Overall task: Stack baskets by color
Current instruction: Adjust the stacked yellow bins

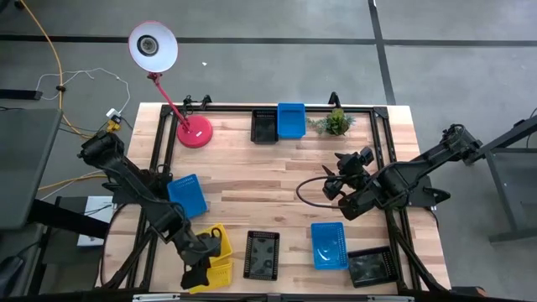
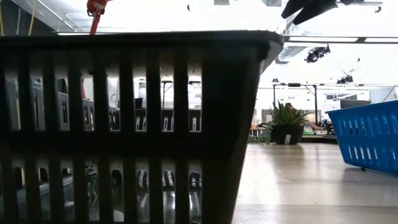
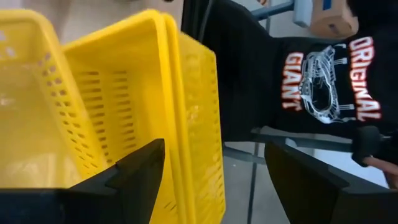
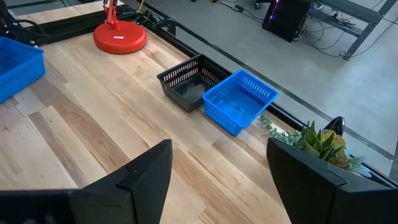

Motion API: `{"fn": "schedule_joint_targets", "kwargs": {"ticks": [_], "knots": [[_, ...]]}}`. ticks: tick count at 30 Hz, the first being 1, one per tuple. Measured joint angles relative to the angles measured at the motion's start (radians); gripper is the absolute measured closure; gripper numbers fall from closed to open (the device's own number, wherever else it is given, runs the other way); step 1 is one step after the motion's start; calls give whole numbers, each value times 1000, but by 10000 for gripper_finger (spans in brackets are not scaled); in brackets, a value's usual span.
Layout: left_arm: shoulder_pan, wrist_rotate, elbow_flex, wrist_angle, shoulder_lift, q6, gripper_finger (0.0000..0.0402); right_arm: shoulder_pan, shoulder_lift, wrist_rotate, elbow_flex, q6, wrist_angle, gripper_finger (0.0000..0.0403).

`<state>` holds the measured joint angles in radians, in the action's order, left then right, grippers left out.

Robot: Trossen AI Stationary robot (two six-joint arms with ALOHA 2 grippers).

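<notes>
High view, reading left to right: we see the pink lamp (image 1: 172, 84) at the table's far left, its base beside a rail. Near it, mid-left, one blue basket (image 1: 186, 195) sits alone. At the near left edge the left gripper (image 1: 201, 267) is over the yellow baskets (image 1: 216, 252), which sit side by side. In the left wrist view its fingers (image 3: 134, 171) stand apart, one finger on each side of the yellow wall (image 3: 177, 112); we cannot tell whether they touch it. A person in a black printed shirt (image 3: 323, 81) stands beyond the table edge there.

Centre, near edge: a black basket (image 1: 262, 253) lies flat. At the far edge a second black basket (image 1: 264, 126) touches a blue one (image 1: 291, 120), with the small plant (image 1: 336, 122) just to their right.

Right of centre the right gripper (image 1: 336, 186) hovers above bare wood, jaws released and empty, as the right wrist view confirms. Near the right front corner another blue basket (image 1: 329, 245) sits beside a third black basket (image 1: 371, 267).

The low view is mostly filled by a black basket wall (image 2: 137, 124), a blue basket (image 2: 367, 140) showing at right.
</notes>
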<state>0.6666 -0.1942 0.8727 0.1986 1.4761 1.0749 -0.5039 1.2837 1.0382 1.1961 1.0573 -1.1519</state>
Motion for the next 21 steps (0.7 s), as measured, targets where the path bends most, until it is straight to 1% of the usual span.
{"fn": "schedule_joint_targets", "kwargs": {"ticks": [4,10,14,21], "knots": [[2,-8,-37,-71,0,14,135,0,0,0,0,0,0,153],[0,-1,-43,-70,17,-6,135,0,0,0,0,0,0,153],[0,-5,-44,-69,54,-8,135,0,0,-1,0,0,0,153],[-6,-59,-42,-104,118,-25,139,0,0,-1,0,0,0,153]]}}
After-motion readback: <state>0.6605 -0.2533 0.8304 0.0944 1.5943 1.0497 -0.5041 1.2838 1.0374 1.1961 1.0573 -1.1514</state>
